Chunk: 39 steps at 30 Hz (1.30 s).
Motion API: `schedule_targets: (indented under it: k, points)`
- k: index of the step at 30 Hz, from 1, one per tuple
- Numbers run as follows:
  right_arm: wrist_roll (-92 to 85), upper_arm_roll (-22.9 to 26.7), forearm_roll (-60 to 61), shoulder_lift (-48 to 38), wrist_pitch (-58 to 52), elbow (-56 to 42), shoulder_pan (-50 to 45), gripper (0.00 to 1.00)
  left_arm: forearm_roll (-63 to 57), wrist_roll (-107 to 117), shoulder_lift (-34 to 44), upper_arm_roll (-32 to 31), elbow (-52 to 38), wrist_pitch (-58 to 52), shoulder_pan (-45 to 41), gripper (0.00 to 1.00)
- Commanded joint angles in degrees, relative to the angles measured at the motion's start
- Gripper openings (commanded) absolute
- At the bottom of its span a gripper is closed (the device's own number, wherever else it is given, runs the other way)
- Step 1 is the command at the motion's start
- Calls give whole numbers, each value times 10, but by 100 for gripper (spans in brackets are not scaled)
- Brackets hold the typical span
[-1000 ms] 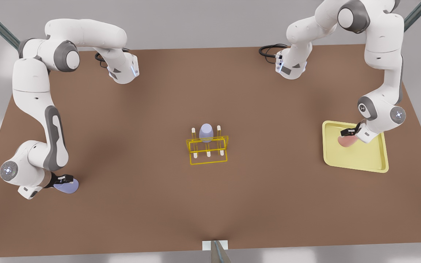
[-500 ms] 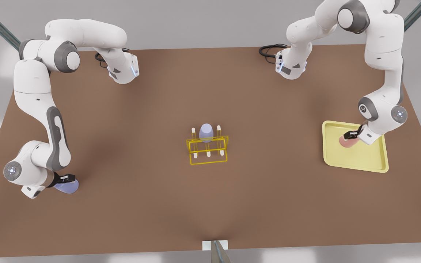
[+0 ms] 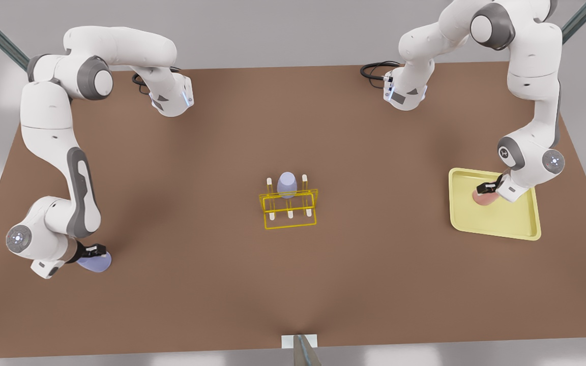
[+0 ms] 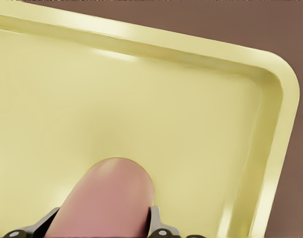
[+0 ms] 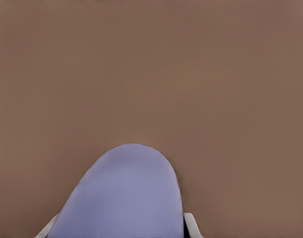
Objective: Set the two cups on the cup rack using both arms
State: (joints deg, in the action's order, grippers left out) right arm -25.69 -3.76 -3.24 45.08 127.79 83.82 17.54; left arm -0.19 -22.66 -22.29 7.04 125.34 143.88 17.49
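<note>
L gripper [image 3: 487, 188] clamped on pink cup [image 3: 485, 198] over tray [image 3: 496, 229]; R gripper [image 3: 94, 249] clamped on lavender cup [image 3: 95, 262] (above table). Rack [image 3: 289, 208] sits mid-table between both, roughly equidistant.

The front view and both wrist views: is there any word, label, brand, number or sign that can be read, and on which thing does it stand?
None can be read.
A small round mark on the left arm's grey joint is too small to read.
The pink cup, the lavender cup, the cup rack and the tray carry no text.
</note>
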Motion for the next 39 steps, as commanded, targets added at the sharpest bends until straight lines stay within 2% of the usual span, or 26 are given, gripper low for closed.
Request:
schedule_targets:
  k: [1,4,6,7,9,11,14,16,19,21,23,26,31,34,39]
  points:
    - [5,-1,2,-5,-8,-1,-12,83,1,2,9,0,0,-4,-3,81]
    - [6,-54,5,-21,-28,0,-20,83,1,2,20,0,-1,-14,-5,81]
    - [15,-69,5,-33,-40,0,-47,83,2,2,20,0,-1,-16,-6,81]
    - [25,-92,5,-36,-41,0,-50,83,2,2,24,-1,-18,-49,-13,81]
    - [36,-123,5,-47,-55,-1,-59,83,4,16,21,-3,-105,-181,-32,81]
    - [71,-174,4,-58,-81,-1,-60,83,3,33,19,-27,-174,-266,-33,81]
    - [109,-208,4,-59,-83,-3,-75,83,-1,159,13,-127,-280,-358,-34,81]
    - [111,-248,7,-68,-93,-8,-75,83,1,316,-5,-216,-308,-362,-35,81]
    - [109,-287,4,-71,-104,-17,-76,83,2,541,-56,-298,-371,-361,-54,81]
    - [110,-315,5,-75,-105,-17,-77,83,1,643,-66,-360,-380,-361,-55,81]
    - [109,-345,6,-75,-109,-15,-76,83,0,736,-71,-386,-388,-357,-90,81]
    - [107,-354,5,-70,-115,-15,-81,83,1,821,-86,-408,-403,-347,-138,81]
    - [110,-362,9,-57,-116,-15,-113,83,0,842,-105,-408,-411,-238,-191,81]
    - [112,-362,10,-46,-115,-22,-131,83,-2,856,-168,-406,-486,-213,-239,81]
    - [112,-362,10,-32,-114,-33,-154,83,-17,854,-195,-402,-489,-171,-257,81]
